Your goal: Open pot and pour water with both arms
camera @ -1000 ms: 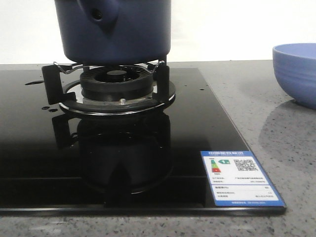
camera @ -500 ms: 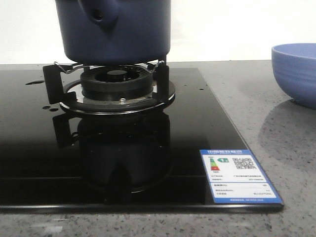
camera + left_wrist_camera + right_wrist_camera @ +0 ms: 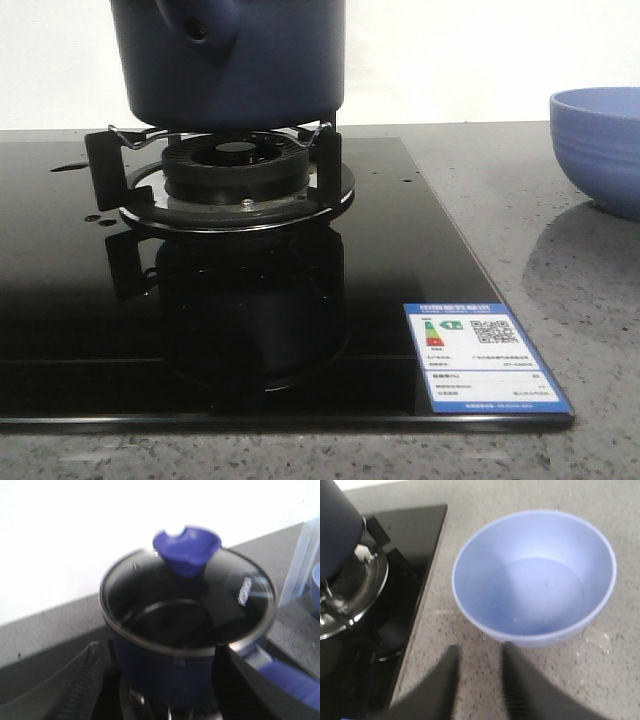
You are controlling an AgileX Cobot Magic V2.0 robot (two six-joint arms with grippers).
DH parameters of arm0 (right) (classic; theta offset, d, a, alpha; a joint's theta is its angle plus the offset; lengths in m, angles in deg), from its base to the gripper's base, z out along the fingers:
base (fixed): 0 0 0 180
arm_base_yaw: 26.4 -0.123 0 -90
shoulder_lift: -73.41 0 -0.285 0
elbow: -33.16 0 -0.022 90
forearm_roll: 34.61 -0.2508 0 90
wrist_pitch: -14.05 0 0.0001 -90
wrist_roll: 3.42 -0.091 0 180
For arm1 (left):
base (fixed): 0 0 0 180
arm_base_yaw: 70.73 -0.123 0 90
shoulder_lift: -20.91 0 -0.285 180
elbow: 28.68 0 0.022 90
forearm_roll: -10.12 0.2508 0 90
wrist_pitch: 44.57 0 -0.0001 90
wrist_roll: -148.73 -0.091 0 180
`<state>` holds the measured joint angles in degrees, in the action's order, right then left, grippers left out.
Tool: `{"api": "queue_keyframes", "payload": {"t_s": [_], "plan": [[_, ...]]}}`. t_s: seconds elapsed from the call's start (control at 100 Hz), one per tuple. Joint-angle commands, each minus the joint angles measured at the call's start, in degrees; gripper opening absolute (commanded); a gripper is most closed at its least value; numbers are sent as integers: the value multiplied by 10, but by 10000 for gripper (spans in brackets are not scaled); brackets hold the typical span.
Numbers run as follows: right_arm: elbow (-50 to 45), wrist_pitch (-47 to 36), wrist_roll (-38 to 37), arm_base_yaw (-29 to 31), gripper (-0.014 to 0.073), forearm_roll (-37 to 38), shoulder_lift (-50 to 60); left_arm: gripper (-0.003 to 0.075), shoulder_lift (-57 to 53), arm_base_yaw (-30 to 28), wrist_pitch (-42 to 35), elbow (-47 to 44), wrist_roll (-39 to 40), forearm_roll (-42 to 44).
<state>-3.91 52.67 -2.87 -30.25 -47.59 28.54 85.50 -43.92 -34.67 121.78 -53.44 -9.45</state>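
Observation:
The dark navy pot (image 3: pixel 230 60) stands on the burner's metal supports (image 3: pixel 235 170), a stub with a small hole on its side. In the left wrist view the pot (image 3: pixel 170 675) carries a glass lid (image 3: pixel 235 595) with a blue knob (image 3: pixel 187 547), and its blue handle (image 3: pixel 290 680) sticks out to one side. My left gripper (image 3: pixel 159 647) is open, its fingers (image 3: pixel 75 680) spread on either side of the pot's wall below the rim, apart from it. My right gripper (image 3: pixel 480 647) is open over the stone counter, just short of the light blue bowl (image 3: pixel 535 580), with nothing between its fingers.
The black glass hob (image 3: pixel 400 260) has an energy label (image 3: pixel 485 355) at its front right corner. The light blue bowl (image 3: pixel 600 150) sits on the speckled grey counter (image 3: pixel 560 300) to the right of the hob. A white wall runs behind. Neither arm shows in the front view.
The whole front picture has shifted very slightly to the left. The pot, burner and bowl stay where they were.

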Motion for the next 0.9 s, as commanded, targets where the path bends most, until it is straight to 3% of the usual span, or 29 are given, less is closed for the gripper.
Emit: {"api": "queue_keyframes", "payload": {"t_s": [0.0,0.13,0.22,0.37,0.44,0.58,0.68,0.89], "plan": [[22,-57,9,0,394,-6,-5,438,18,6,-49,54,-10,-5],[22,-68,9,0,417,-6,-5,438,47,6,-24,106,-15,-18],[22,-72,9,0,417,-6,-5,438,64,6,57,149,-39,-78],[22,-79,9,0,417,-6,-5,438,95,3,275,207,-237,-298],[22,-79,9,0,417,-6,-5,438,102,0,338,219,-336,-396],[22,-74,9,0,417,-6,-5,438,102,-8,367,220,-503,-558],[22,-68,9,0,417,-6,-5,438,113,-43,396,220,-574,-640],[22,-65,9,0,417,-3,-5,439,151,-131,414,220,-641,-674]]}}
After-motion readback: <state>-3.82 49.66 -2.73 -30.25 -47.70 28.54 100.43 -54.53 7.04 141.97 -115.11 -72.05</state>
